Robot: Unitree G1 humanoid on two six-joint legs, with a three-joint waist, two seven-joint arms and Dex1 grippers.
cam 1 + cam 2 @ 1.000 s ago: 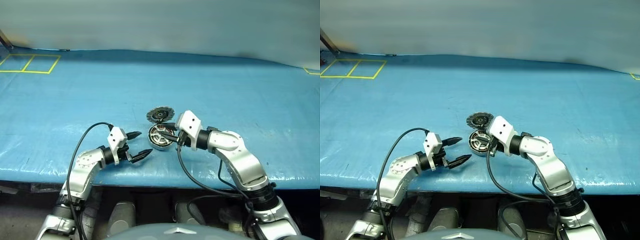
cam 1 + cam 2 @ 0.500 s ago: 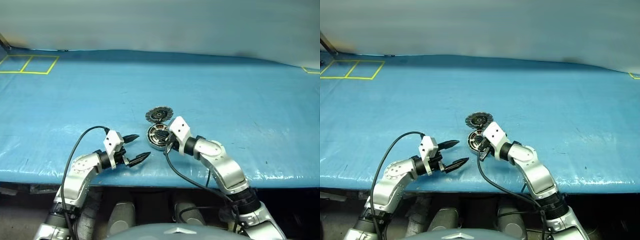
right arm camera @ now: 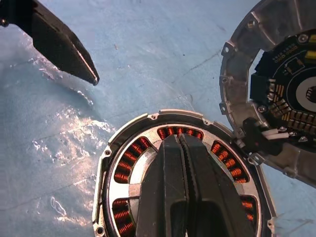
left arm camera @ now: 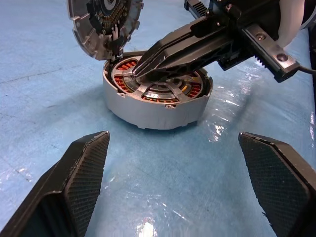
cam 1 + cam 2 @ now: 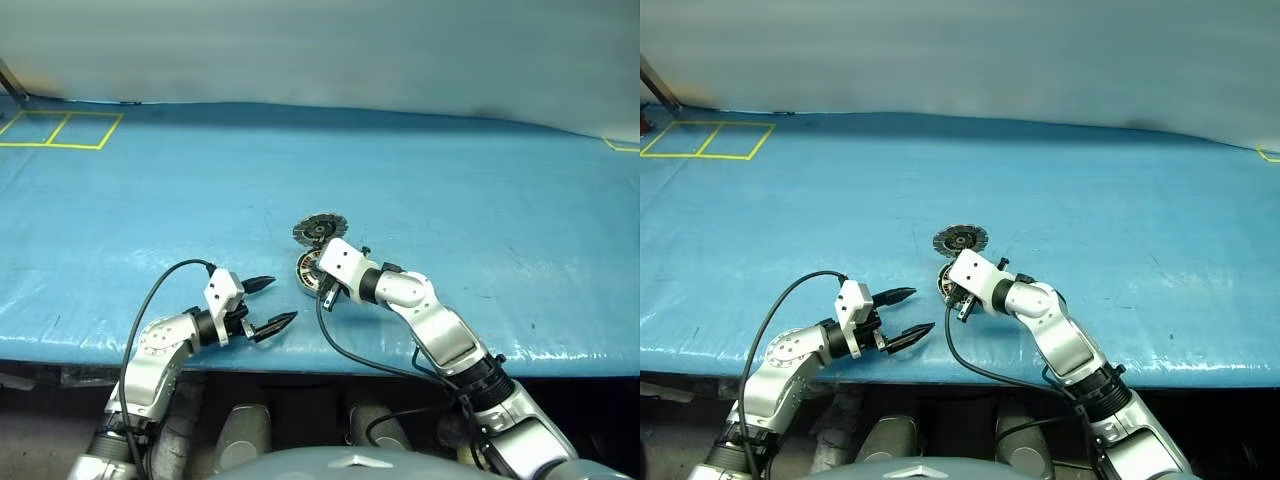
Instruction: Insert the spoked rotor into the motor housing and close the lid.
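Observation:
The motor housing (image 4: 148,111), a grey round can with copper windings, sits on the blue table near its front edge. The spoked rotor (image 3: 148,165) lies inside it, copper showing through its gaps. My right gripper (image 3: 183,140) is shut, its fingertips resting on the rotor's centre with nothing between them. The lid (image 5: 318,229), grey with a notched rim, stands tilted at the housing's far edge with its circuit-board face showing, and short wires tie it to the housing. My left gripper (image 5: 283,299) hangs open a little to the housing's left, holding nothing.
The blue sheet-covered table (image 5: 480,200) ends in a front edge (image 5: 400,345) just behind the grippers. Yellow tape squares (image 5: 60,128) mark its far left corner. Black cables (image 5: 160,290) loop from both wrists.
My right gripper has swung left and down from the housing's right side onto the rotor's centre. The left gripper has stayed open in place.

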